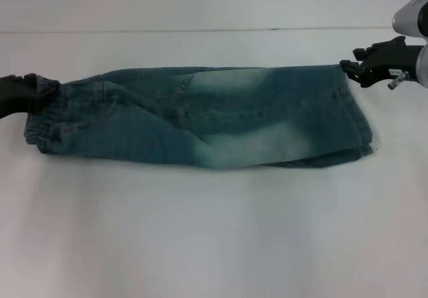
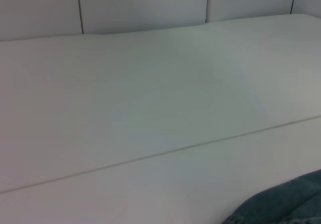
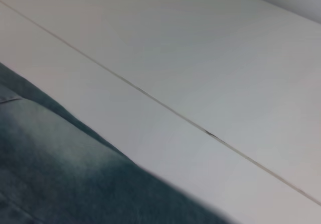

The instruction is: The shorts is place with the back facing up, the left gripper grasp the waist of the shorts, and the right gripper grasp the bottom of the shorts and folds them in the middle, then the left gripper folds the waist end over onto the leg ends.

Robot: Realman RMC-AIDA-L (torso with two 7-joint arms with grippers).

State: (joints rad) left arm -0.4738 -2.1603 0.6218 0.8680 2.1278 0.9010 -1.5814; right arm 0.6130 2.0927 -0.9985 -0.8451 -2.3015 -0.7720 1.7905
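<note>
The faded blue-green denim shorts (image 1: pixel 200 121) lie folded lengthwise in a long strip across the table. The ruffled elastic waist (image 1: pixel 43 121) is at the left end and the leg ends (image 1: pixel 354 124) are at the right end. My left gripper (image 1: pixel 30 92) is at the far upper corner of the waist, opening at the waistband. My right gripper (image 1: pixel 353 69) touches the far right corner at the bottom of the shorts. A bit of denim (image 2: pixel 286 204) shows in the left wrist view, and a wider fold of the shorts (image 3: pixel 60 174) in the right wrist view.
The white table (image 1: pixel 214 231) stretches wide in front of the shorts. A thin seam (image 1: pixel 200 29) runs across the table behind them, with a pale wall (image 2: pixel 140 5) beyond.
</note>
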